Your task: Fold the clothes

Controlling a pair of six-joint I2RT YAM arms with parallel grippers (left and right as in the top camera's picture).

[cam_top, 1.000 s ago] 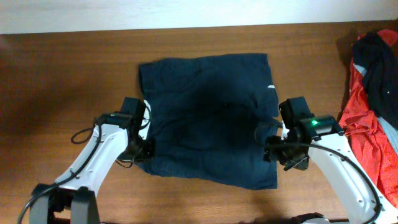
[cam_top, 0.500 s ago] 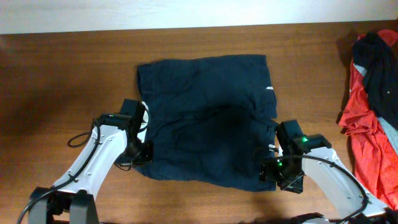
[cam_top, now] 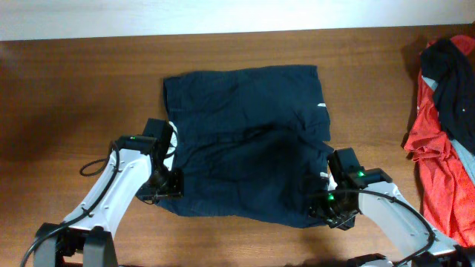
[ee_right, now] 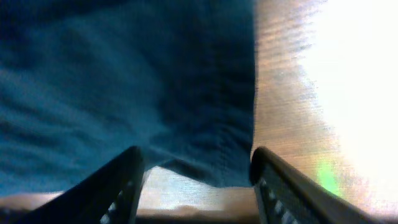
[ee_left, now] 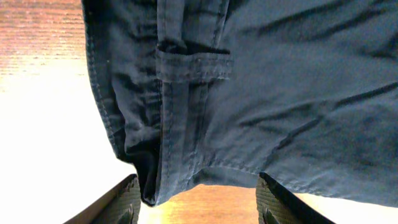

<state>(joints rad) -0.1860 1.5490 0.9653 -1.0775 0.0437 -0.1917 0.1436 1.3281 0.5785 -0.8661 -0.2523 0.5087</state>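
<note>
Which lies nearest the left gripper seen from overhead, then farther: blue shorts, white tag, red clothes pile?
From the left gripper:
1. The blue shorts, right at its fingers.
2. The white tag, on the shorts' right edge.
3. The red clothes pile, far right of the view.

**No legible text on any of my feeds**

I find no word, number or brand mark that I can read in any view. The nearest candidate is a small white label (cam_top: pixel 321 104) on the right edge of the navy shorts (cam_top: pixel 245 141), seen from overhead, and it is too small for me to make out any print. A white fleck (cam_top: pixel 324 176) lower on that same edge is just as illegible. On the shorts, both wrist cameras give me only plain cloth and stitching.
</note>
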